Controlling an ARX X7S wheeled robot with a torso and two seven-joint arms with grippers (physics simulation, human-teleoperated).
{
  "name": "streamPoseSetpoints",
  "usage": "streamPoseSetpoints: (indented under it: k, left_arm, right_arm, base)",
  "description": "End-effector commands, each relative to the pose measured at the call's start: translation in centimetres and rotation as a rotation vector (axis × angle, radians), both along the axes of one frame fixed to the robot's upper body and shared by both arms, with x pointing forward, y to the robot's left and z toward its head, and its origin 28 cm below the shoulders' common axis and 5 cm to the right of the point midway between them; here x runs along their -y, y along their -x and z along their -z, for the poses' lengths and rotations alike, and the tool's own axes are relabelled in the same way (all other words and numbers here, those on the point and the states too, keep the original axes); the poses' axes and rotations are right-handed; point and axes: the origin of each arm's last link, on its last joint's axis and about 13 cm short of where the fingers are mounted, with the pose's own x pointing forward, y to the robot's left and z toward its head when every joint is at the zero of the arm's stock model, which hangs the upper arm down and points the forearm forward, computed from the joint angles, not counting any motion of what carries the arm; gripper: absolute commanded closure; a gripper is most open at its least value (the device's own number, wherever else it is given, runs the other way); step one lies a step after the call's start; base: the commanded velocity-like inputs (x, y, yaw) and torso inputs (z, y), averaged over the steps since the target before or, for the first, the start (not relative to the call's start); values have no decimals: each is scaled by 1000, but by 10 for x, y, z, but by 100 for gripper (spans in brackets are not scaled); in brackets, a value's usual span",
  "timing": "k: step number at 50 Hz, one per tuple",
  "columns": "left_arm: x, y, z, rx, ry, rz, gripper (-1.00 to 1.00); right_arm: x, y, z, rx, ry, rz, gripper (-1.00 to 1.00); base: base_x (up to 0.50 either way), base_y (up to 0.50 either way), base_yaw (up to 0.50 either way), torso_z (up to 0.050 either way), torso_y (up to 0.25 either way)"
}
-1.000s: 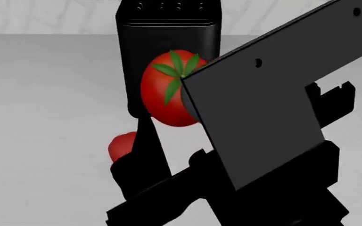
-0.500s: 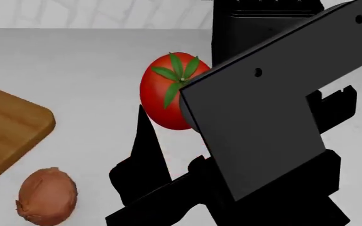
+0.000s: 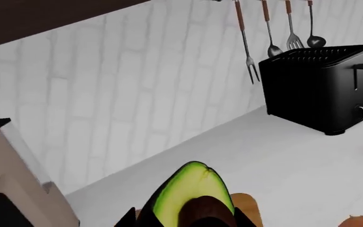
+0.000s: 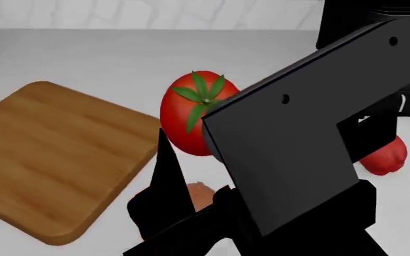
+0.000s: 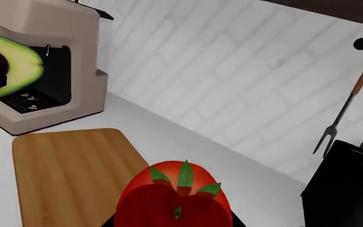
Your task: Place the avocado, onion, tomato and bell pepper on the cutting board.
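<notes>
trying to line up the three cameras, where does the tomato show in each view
Head view: the tomato sits mid-frame, right of the cutting board, partly behind the black arm.
Right wrist view: it fills the bottom centre, close to the camera.
Left wrist view: not in it.
Shared landmark: the cutting board, also in the right wrist view.

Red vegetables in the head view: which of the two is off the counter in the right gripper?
The tomato, smooth and round with a green star calyx, held up by the right gripper. The lumpy bell pepper lies on the counter beside the toaster.
</notes>
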Motion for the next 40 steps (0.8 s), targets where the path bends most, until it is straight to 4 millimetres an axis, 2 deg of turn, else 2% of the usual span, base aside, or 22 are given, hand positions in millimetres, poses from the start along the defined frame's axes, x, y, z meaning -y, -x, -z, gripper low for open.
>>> streamPoseSetpoints:
  k: [1,24,34,40]
  left_arm:
    - [2,0,-4,31,8,15,100]
    - [2,1,-4,37,8,20,100]
    - [1,-1,-3,32,8,13,100]
    - [1,-4,-1,31,13,10,100]
  right_arm:
    - [3,-7,1,35,-35,-9,100]
    - [5,-8,1,29,-34,20,100]
    - [5,-10,-7,-36,32,-3,100]
    - [5,-25,-18,-64,94,-10,100]
  base:
    - [254,434,0,0,0]
    - [270,6,0,0,1]
    - [0,0,0,0,1]
    - [0,0,0,0,0]
